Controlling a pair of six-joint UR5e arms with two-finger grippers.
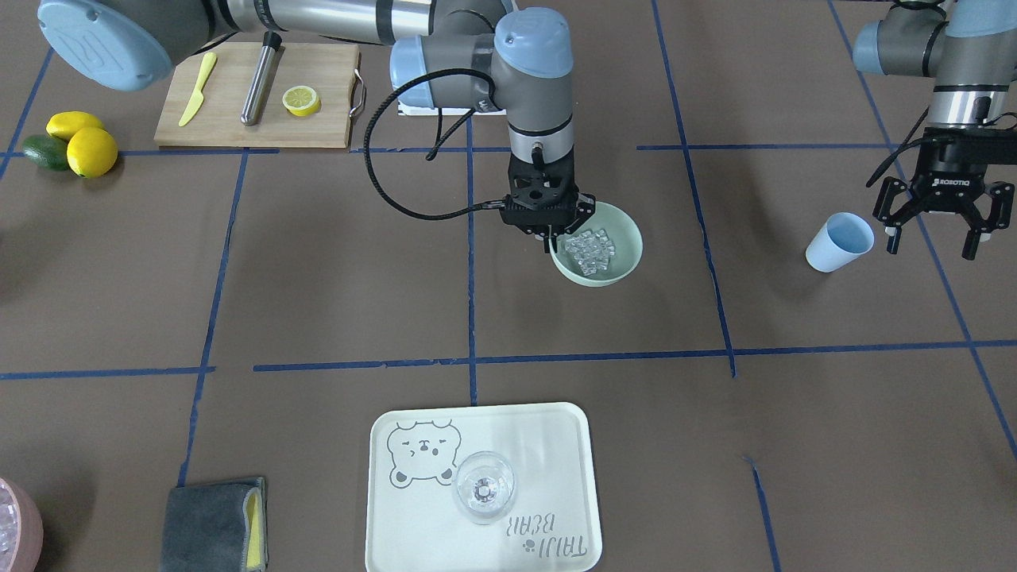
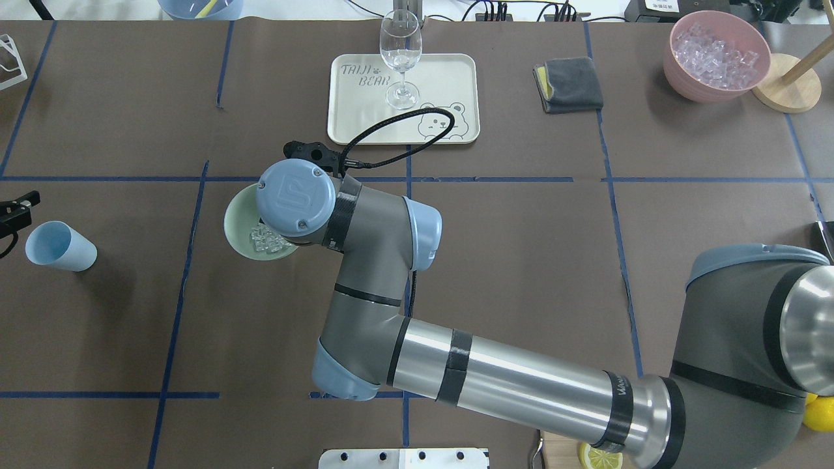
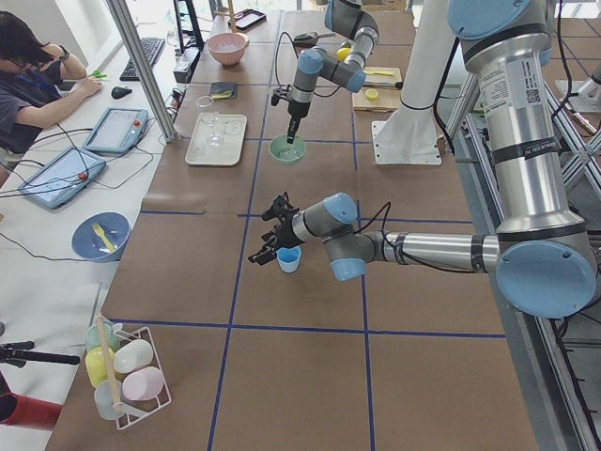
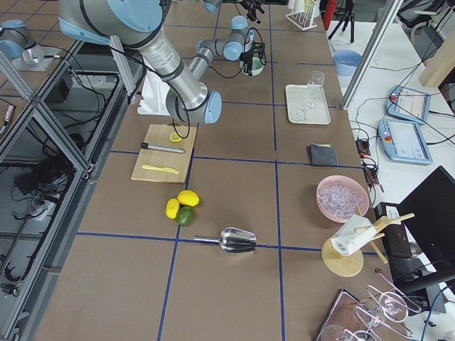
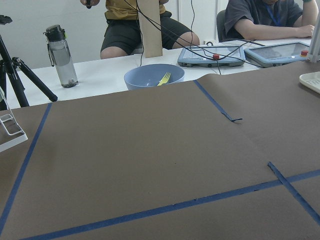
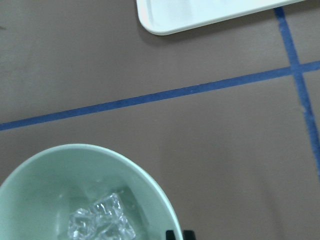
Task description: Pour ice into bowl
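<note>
- Exterior front-facing view, first entry: bowl (image 1: 597,278), count one, mid-table. The ice (image 1: 589,246) lies heaped inside it: one heap, the cubes too clear and crowded to count singly. With the ice in there, I judge the pour done.
- Right gripper (image 1: 548,245), count one. My fingers are pressed close together at the bowl's rim, on the side toward my right. The wrist view shows both tips tight against that edge, so I judge it a pinch on the rim, to steady or shift the bowl.
- Left gripper (image 1: 931,246), count one. Fingers are spread wide and hold nothing, hanging just beside the cup.
- Cup (image 1: 838,242), count one, light blue and empty, well apart from the bowl. Nothing remains in it to pour.
- Glass (image 1: 483,487), count one, upright on the tray (image 1: 548,445), count one, at the table's far edge, likely staged for serving.
- Pink container (image 2: 697,88), count one, holding more ice, off at my far right. I take it for the stock.
- Board (image 1: 230,127), count one, near my base. It bears one knife (image 1: 197,89), one metal rod (image 1: 258,79) and one half lemon (image 1: 301,100).
- Lemons (image 1: 91,151), count two, and green fruit (image 1: 44,151), count one, clustered beside the board.
- Cloth (image 1: 210,524), count one, near the tray.
- Scoop (image 4: 234,240), count one, lying near the fruit.
</note>
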